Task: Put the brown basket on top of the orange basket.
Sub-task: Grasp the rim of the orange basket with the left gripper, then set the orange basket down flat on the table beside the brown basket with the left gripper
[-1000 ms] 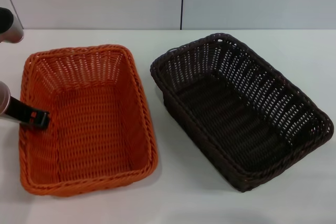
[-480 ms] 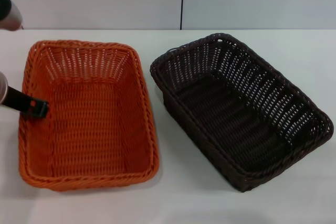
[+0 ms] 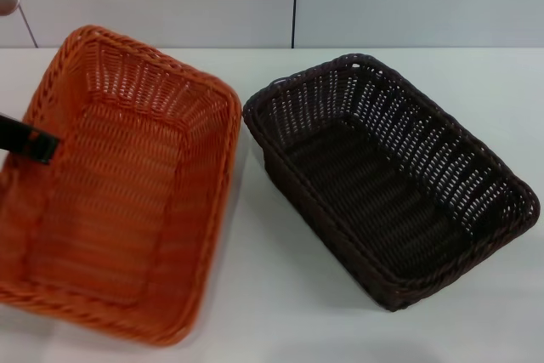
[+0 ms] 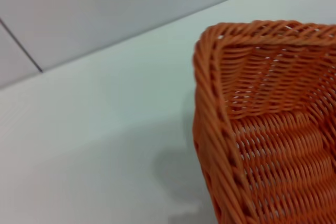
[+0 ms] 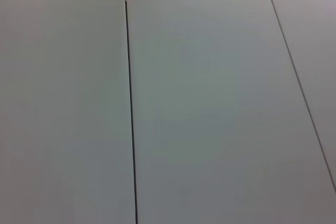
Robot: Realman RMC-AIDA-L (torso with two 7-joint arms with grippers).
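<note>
Your left tool (image 3: 34, 146) was pinching the left wall of the orange basket (image 3: 127, 201), one black finger showing inside it. That basket hung tilted on the left side of the white desk (image 3: 280, 295), its left side raised; the left wrist view showed one braided corner (image 4: 210, 40) with a shadow on the desk below. The brown basket (image 3: 387, 176) sat flat on the desk just to the right, apart from the orange one. Your right tool was out of sight; its wrist camera faced only a grey panelled wall (image 5: 210, 103).
</note>
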